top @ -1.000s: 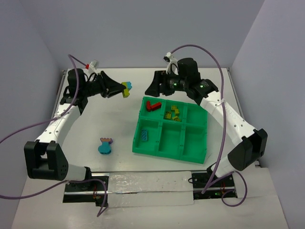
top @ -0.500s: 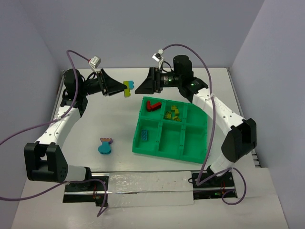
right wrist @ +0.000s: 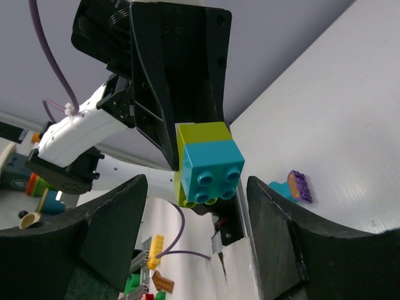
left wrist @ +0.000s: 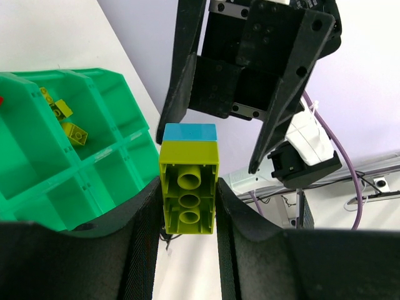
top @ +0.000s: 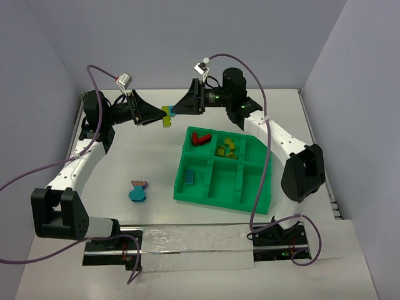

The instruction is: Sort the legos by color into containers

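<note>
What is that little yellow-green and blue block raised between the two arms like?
The two-colour plastic brick stack is a glossy yellow-green brick, hollow tubes showing on its underside, with a cyan four-stud brick attached at one end. The left pincer clamps the yellow-green part by its sides, in the air beyond the bright green plastic tray. The right pincer has its open fingers either side of the cyan end, apparently not touching.
</note>
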